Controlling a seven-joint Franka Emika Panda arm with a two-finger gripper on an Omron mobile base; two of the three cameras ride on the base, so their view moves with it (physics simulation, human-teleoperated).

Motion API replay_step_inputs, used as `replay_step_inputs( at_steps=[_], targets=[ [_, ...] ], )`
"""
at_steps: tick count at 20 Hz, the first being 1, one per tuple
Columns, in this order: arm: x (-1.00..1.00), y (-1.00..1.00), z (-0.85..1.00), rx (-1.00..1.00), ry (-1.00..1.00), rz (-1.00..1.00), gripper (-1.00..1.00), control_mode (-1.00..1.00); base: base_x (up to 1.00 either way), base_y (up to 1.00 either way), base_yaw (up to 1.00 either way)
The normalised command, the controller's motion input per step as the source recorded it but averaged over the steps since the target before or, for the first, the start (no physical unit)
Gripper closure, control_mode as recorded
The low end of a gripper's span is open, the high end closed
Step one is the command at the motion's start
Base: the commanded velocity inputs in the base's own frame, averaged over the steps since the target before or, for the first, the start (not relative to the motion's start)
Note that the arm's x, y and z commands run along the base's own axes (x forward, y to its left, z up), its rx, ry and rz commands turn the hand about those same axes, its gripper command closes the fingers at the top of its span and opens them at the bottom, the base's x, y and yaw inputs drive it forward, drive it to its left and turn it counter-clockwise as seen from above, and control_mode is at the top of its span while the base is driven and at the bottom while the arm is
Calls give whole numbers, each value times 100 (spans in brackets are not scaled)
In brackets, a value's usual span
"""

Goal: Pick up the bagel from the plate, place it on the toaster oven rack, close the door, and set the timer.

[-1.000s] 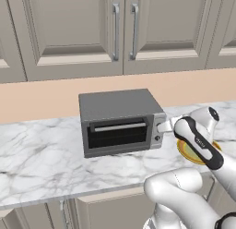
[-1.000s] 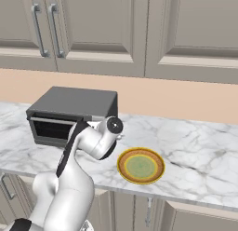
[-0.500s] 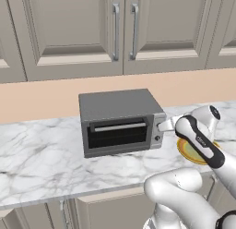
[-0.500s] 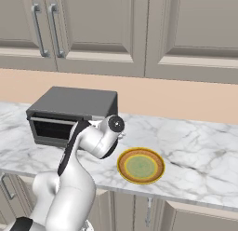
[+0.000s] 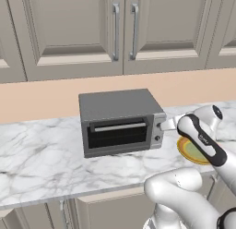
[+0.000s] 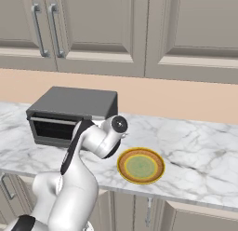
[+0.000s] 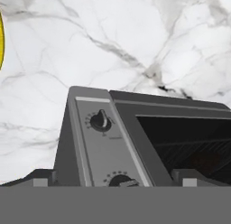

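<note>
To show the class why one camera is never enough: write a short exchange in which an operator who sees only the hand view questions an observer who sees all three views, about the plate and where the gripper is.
Operator: I see just a yellow sliver at my picture's edge. Is the bagel on the plate?
Observer: No. In the right base view the plate lies on the counter with no bagel on it.
Operator: Where is my gripper relative to the toaster oven?
Observer: In the left base view the gripper sits level with the control panel at the right end of the toaster oven, pointing at it.
</note>
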Motion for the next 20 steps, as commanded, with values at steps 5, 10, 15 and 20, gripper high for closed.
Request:
replay_step_inputs(
  at_steps=[5,10,15,20],
  targets=[
    [-4,-30,-3,1,4,3,-100,-100,0,0,0],
    [-6,-56,-23,2,1,0,-100,-100,0,0,0],
    [0,-77,-20,4,1,0,-100,-100,0,0,0],
    [0,-94,-12,5,0,0,-100,-100,0,0,0]
  ],
)
